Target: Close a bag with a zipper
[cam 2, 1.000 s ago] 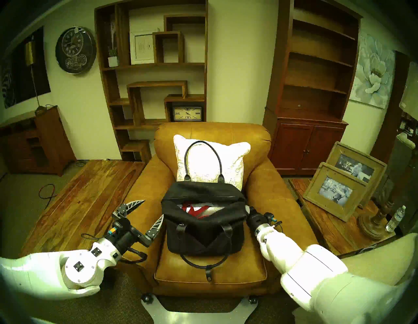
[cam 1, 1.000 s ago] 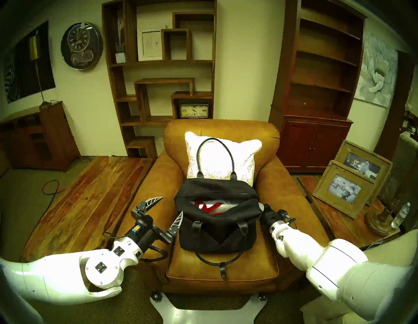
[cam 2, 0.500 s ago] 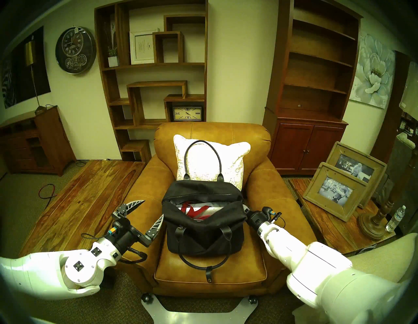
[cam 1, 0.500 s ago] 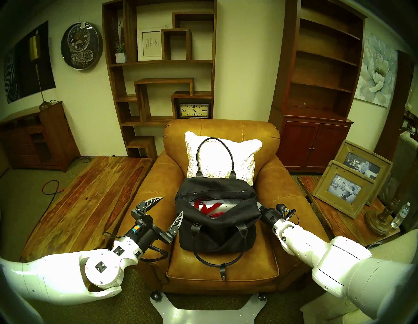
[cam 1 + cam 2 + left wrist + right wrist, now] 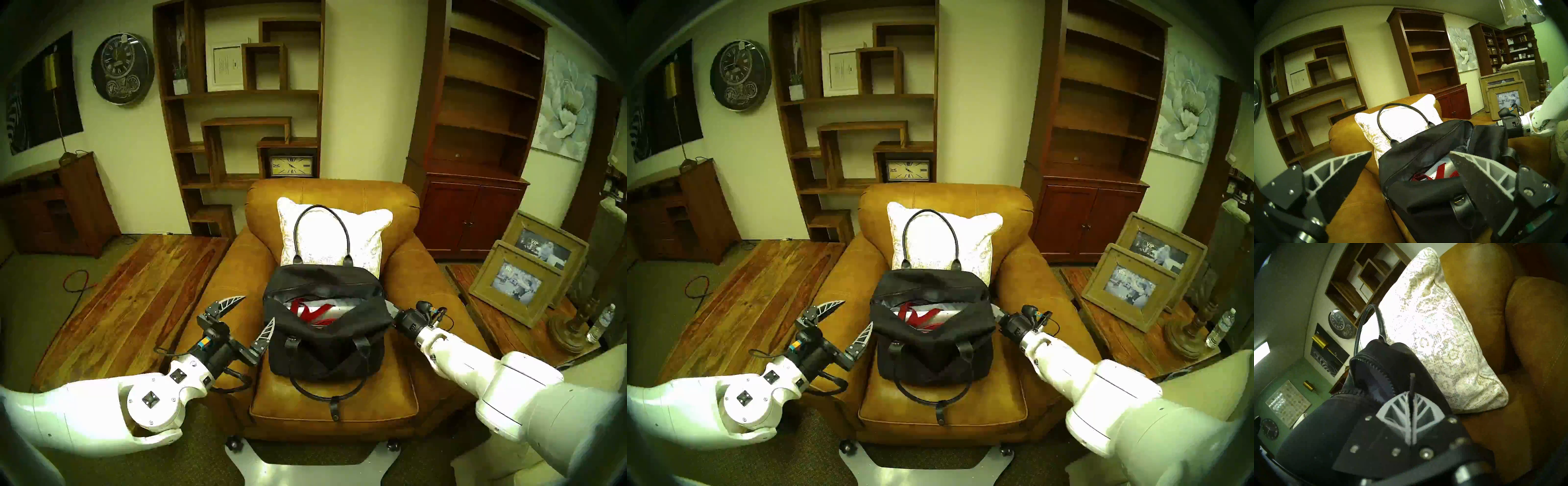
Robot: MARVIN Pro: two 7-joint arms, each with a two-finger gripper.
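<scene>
Both arms check | my right gripper pinched shut on the bag's right-end tab, pulled outward since a second ago | left gripper wide open, empty, left edge | zipper still unzipped

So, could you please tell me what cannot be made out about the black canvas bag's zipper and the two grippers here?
- Zipper slider: the dark metal-toothed zipper shows no slider; the right gripper covers that end in the right wrist view.
- Right gripper's fingertips: hidden behind the black canvas bag in both head views.
- Whatever thin dark strip the right gripper pinches: blurred.
- Bag's contents: partly hidden; the bag's front panel blocks them.
</scene>
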